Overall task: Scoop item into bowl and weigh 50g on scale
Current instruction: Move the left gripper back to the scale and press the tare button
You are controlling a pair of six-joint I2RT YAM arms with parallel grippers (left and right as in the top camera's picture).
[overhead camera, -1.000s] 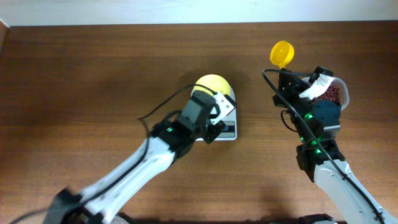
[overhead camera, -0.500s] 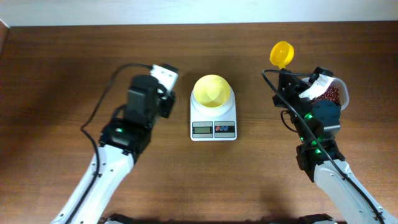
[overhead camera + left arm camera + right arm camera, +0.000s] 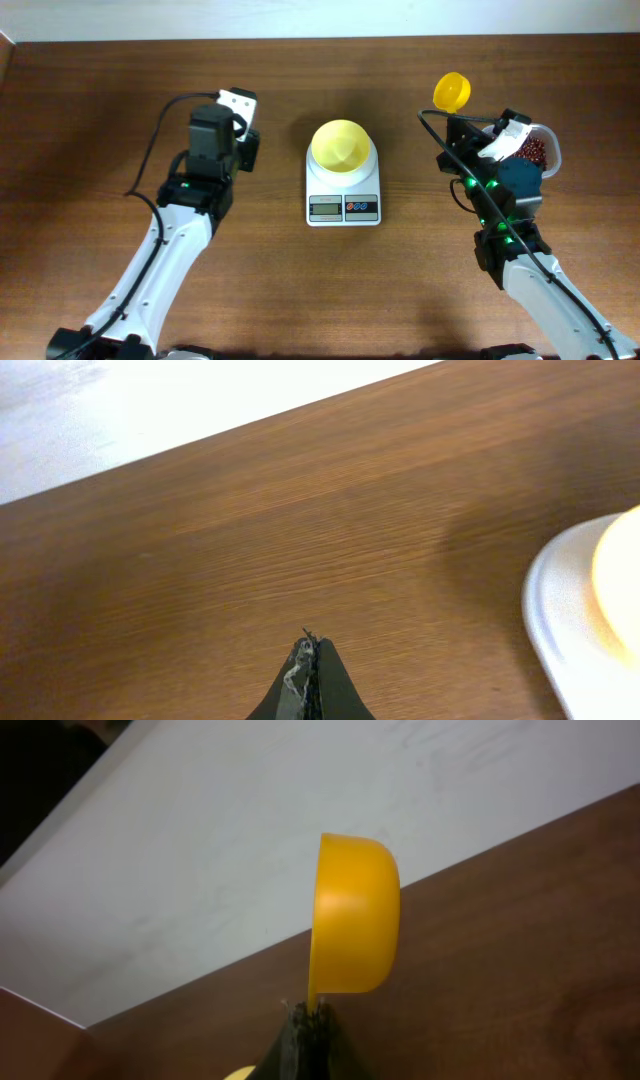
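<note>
1. Pale bowl [image 3: 340, 147] sits empty on the scale [image 3: 344, 207]; beans [image 3: 537, 150] lie in the clear tub [image 3: 553, 160]
2. Right hand [image 3: 312, 1012] pinches the yellow scoop [image 3: 355, 915]; left hand [image 3: 311, 660] is pressed together near the scale
3. Brown wooden counter [image 3: 80, 120], white wall [image 3: 200, 850] behind

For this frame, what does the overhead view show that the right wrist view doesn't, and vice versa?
Only overhead: the white scale with the pale yellow bowl on it, and the clear tub of red-brown beans. Only right wrist: the yellow scoop close and side-on, its handle pinched in the right hand. Both: that scoop and the wooden table; a pale yellow sliver at the wrist view's bottom edge may be the bowl.
</note>
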